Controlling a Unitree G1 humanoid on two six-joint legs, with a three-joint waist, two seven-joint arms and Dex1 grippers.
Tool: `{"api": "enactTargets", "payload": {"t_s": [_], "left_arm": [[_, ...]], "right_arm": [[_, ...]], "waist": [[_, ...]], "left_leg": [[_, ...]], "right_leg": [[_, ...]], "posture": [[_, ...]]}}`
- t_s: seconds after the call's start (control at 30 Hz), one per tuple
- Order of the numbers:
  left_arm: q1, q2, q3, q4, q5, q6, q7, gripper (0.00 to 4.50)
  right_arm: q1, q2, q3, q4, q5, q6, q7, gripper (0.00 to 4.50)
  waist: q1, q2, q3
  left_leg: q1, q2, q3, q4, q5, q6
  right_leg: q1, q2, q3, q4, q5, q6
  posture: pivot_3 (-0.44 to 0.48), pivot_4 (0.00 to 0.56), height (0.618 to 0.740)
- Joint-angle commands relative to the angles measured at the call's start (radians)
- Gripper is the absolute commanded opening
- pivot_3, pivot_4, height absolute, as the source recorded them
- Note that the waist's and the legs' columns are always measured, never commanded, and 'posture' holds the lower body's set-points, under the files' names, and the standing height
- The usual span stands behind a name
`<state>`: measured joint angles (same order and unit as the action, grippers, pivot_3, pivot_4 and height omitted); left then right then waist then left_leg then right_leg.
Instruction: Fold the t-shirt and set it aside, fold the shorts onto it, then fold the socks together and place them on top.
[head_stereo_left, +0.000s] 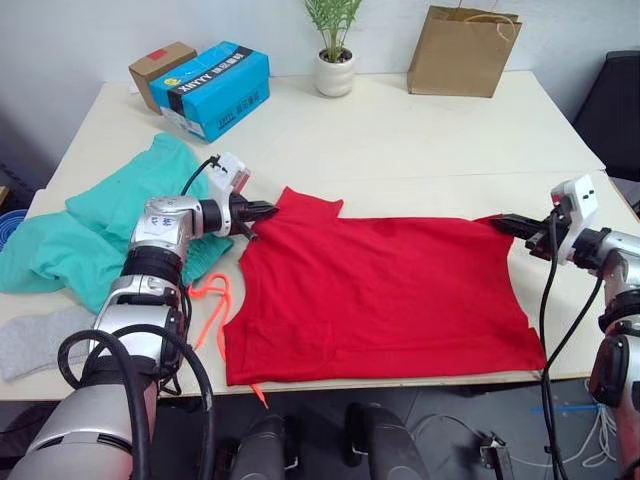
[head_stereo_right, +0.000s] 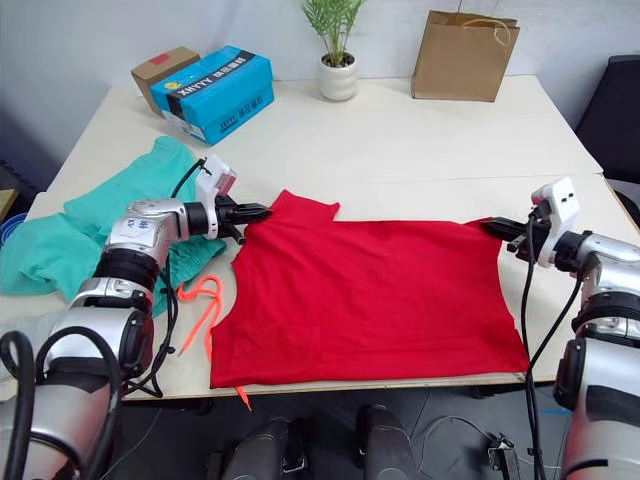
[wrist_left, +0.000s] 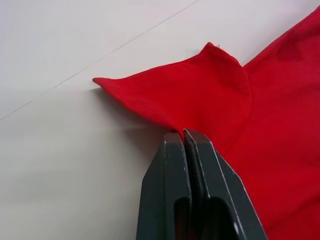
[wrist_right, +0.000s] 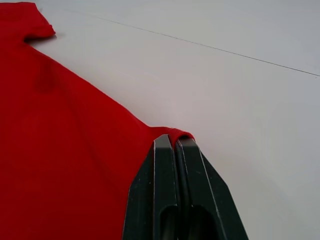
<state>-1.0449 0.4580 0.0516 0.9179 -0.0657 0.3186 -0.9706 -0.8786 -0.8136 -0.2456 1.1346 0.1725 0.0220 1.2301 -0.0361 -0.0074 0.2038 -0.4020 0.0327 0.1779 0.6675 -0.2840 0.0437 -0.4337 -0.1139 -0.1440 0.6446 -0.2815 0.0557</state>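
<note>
The red t-shirt (head_stereo_left: 380, 290) lies spread flat across the front middle of the table. My left gripper (head_stereo_left: 268, 211) is shut on the shirt's far left corner, by the sleeve (wrist_left: 200, 95). At the far right corner my right gripper (head_stereo_left: 506, 224) is shut on the shirt's edge (wrist_right: 172, 134). The teal-green shorts (head_stereo_left: 110, 220) lie bunched at the table's left, their orange drawstring (head_stereo_left: 212, 300) trailing toward the front edge. A grey sock (head_stereo_left: 35, 340) rests at the front left corner.
Along the far edge of the table (head_stereo_left: 400, 130) stand a blue box (head_stereo_left: 215, 88), a brown cardboard box (head_stereo_left: 160, 62), a potted plant (head_stereo_left: 335, 60) and a brown paper bag (head_stereo_left: 462, 50). A black chair (head_stereo_left: 615, 110) stands beyond the right side.
</note>
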Motion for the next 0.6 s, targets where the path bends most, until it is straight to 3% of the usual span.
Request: {"api": "enactTargets", "payload": {"t_s": [0.03, 0.23, 0.6], "left_arm": [[0.043, 0.031, 0.001, -0.154, -0.034, 0.047, -0.026, 0.01], [0.200, 0.083, 0.002, -0.410, -0.074, 0.135, -0.049, 0.01], [0.338, 0.089, -0.028, -0.587, -0.100, 0.169, -0.023, 0.01]], "right_arm": [[0.028, -0.038, -0.042, -0.059, 0.049, -0.006, 0.022, 0.00], [0.123, -0.057, -0.067, -0.144, 0.093, 0.043, 0.051, 0.00], [0.295, -0.023, -0.036, -0.280, 0.099, 0.061, 0.017, 0.00]], "waist": [[0.000, 0.000, 0.000], [0.004, 0.000, 0.000], [0.008, 0.000, 0.000]], "left_leg": [[0.000, 0.000, 0.000, 0.000, 0.000, 0.000], [0.001, 0.000, 0.000, 0.000, 0.000, 0.000], [0.005, 0.000, 0.000, 0.003, 0.000, 0.000]], "right_leg": [[0.000, 0.000, 0.000, 0.000, 0.000, 0.000], [0.000, -0.001, 0.002, 0.001, 0.000, 0.000], [0.004, -0.002, 0.003, -0.001, 0.000, 0.000]], "posture": [[0.000, 0.150, 0.740], [0.000, 0.150, 0.740], [0.000, 0.150, 0.740]]}}
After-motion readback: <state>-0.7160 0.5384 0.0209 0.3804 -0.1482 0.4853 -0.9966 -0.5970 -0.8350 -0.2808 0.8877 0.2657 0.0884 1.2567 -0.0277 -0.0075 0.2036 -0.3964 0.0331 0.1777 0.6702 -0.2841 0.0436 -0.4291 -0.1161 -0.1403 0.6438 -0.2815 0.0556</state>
